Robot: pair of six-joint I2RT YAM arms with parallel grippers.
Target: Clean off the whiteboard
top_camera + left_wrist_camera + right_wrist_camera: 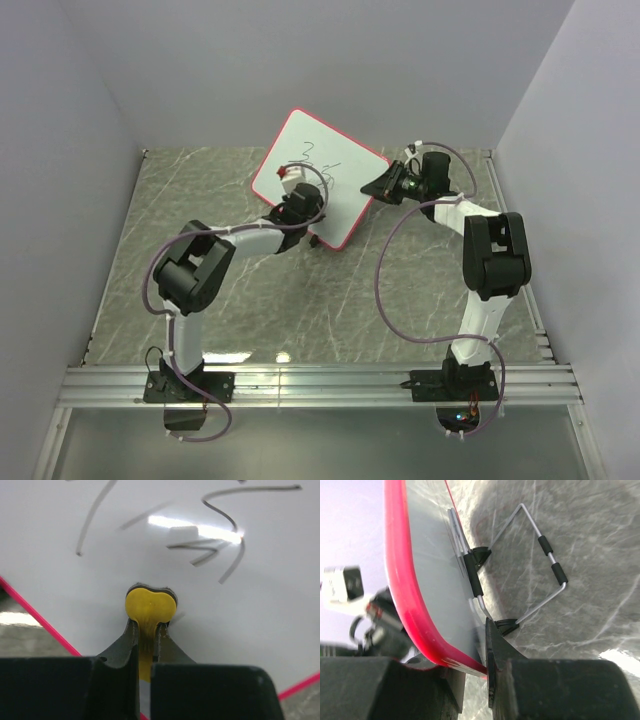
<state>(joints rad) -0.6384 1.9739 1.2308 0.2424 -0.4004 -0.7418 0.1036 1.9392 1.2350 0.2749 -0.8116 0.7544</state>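
Near the bench's (200,320) far edge, left pincer (147,630) grips an eraser (150,605) against the whiteboard (330,180), right pincer (470,667) clamps its frame (400,580); best swept flat over scribbles (220,545).

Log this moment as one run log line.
left end effector: shut on yellow pad, at whiteboard | right end effector: clamping whiteboard edge | scribbles: unerased | wire stand: behind whiteboard

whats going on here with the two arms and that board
The right arm has its jaws clamped on the pink edge of the whiteboard, which is propped on its wire stand. The left arm pinches a small yellow pad in its jaws, close to the board's face near the dark scribbles, which are not yet wiped.
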